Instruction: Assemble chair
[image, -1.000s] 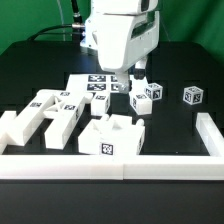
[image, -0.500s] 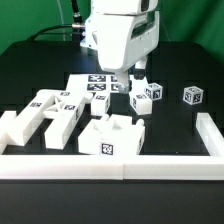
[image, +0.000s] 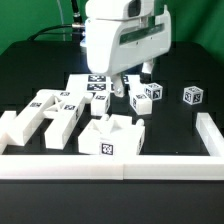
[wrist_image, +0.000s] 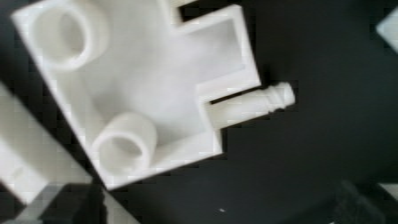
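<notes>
The claw (image: 122, 88) hangs open, its two fingers spread with nothing between them. It sits above the desk (image: 170, 128) and beside the front block (image: 112, 140), on the exterior view's right, clear of that block and of every other part. The front block is a chunky white chair part with a black-and-white tag on its near face and a notch in its top. It stands on the desk in the middle of the scene. The other chair parts lie around it. To the exterior view's left of the front block lie the long bars (image: 40, 112), angled, and the nearest one is just beside the block. Behind the front block, toward the exterior view's right, stands a small cube (image: 146, 97) with tags on its faces. A second cube (image: 193, 96) stands farther to that side, well apart from the block. The marker board (image: 90, 84) lies flat on the desk behind the front block, and the claw is in front of the board, over bare desk. A border rail (image: 110, 166) runs along the desk in front of the front block, close to its near face. The wrist view looks down on a white plate (wrist_image: 160, 80) with two round rings, a cut-out corner and a short peg (wrist_image: 253, 102) sticking out over the dark desk. I cannot tell which of the parts this plate is.
</notes>
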